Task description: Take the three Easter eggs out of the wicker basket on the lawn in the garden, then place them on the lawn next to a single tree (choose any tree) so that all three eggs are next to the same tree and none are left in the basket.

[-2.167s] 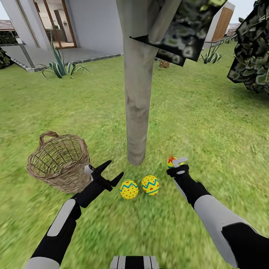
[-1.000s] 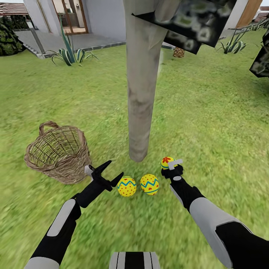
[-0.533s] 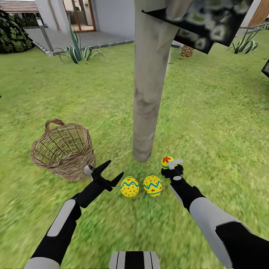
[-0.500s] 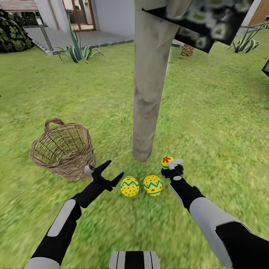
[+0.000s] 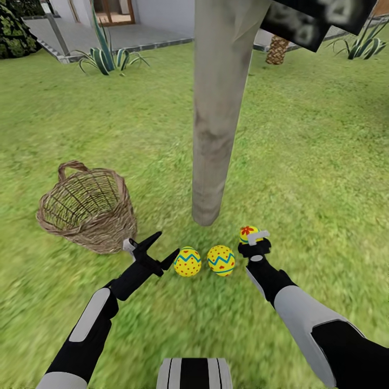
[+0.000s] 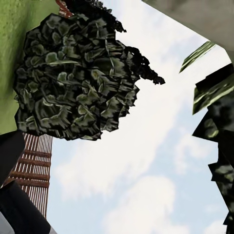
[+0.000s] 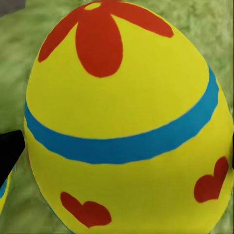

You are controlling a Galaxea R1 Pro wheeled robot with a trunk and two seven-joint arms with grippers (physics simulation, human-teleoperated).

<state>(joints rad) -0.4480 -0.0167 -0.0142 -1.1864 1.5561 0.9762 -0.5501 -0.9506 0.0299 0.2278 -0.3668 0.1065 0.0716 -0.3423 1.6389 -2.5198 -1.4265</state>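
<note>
Two eggs (image 5: 187, 262) (image 5: 221, 260) are lying side by side on the lawn (image 5: 324, 162), low in the middle of the head view, just in front of the tree trunk (image 5: 213, 135). A third egg (image 5: 247, 233) is being held a little to their right, also near the foot of the trunk.

The right gripper (image 5: 254, 239) is holding this third egg. One pale finger (image 5: 258, 235) is crossing over the egg's near side. The egg is hiding most of the jaws. In the right wrist view the egg (image 7: 126, 122) is looking huge, yellow with a blue band, a red flower and red hearts, with grass behind it.

The left gripper (image 5: 159, 249) is hanging above the grass with its two dark fingers spread wide apart, holding nothing. Its lower fingertip is pointing just beside the left egg.

The basket (image 5: 86, 208) is tipping on the lawn at the middle left, with no eggs visible inside. It is sitting just beyond the left gripper.

A spiky plant (image 5: 105, 54) is growing in the upper left, well away.
</note>
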